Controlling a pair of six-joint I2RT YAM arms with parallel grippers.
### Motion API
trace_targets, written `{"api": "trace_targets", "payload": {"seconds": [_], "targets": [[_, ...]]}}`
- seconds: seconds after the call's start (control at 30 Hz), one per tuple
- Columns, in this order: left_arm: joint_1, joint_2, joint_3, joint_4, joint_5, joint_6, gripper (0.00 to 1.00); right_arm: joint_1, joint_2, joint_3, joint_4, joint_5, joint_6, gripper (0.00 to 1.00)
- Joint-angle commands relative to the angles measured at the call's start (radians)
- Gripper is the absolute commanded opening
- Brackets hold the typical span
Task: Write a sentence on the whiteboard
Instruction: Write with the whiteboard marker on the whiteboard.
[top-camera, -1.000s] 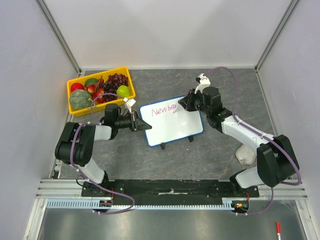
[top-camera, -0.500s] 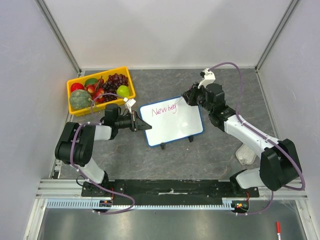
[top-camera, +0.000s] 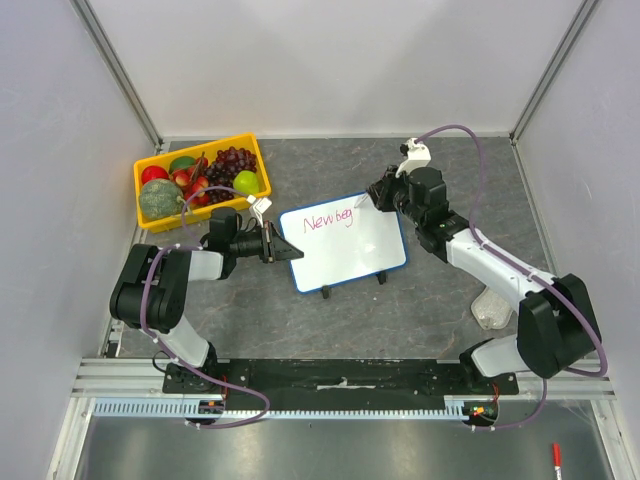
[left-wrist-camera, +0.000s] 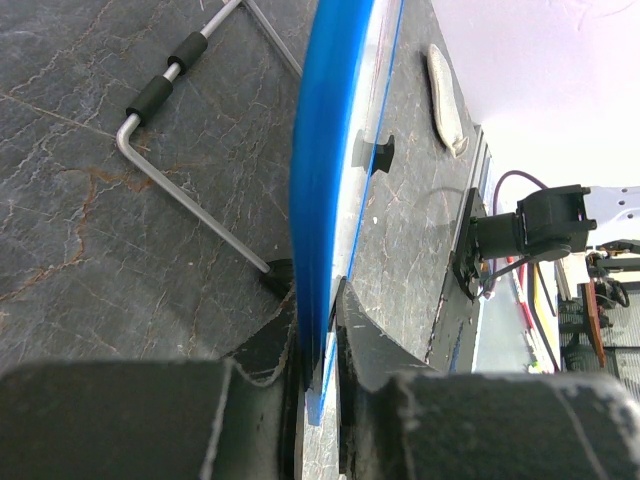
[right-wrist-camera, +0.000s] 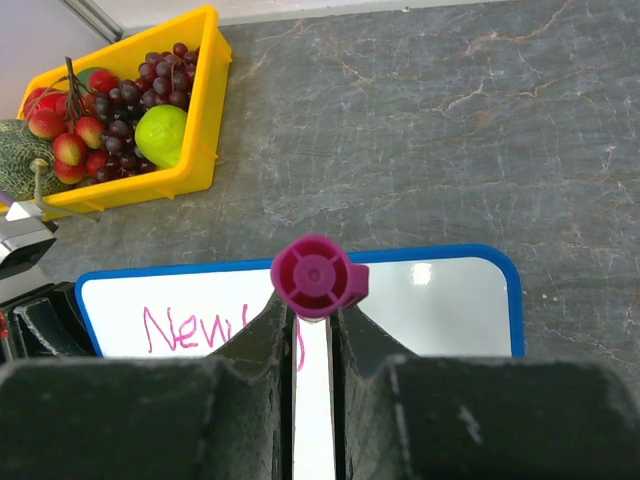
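Starting with the left gripper: pinched tight on the blue frame of the whiteboard. Seen edge-on from that wrist, so no reading anything off the face there. Can spot a bent wire leg with a black sleeve behind the board, resting on the table. From overhead, same grip on the board's left edge, left arm folded low and reaching right.

Over to the right gripper: closed round a marker. Only getting the pink butt end and a sliver of white barrel between the fingers, tip totally hidden. Honestly can't tell whether touching the board or just off it. From overhead, parked over the board's top edge, just right of the writing, right arm stretched forward and leftward with the wrist tipped down.

Reading the sentence: "New beg" in pink along the top line from overhead. Only "New" plus a scrap of the next letter from the right wrist, the rest blocked by a finger.

Board itself mid-table, near a yellow tray of fruit, down and right of it.
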Motion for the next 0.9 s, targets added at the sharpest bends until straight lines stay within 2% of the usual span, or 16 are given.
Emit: {"api": "trace_targets", "payload": {"seconds": [0.0,0.87], "targets": [[-0.002,0.005,0.014,-0.030,-0.072,0.064,0.02,-0.007,0.017,0.028,0.015,0.023,-0.018,0.00],[-0.004,0.005,0.014,-0.031,-0.073,0.066,0.02,-0.005,-0.027,-0.038,-0.017,0.003,-0.032,0.00]]}}
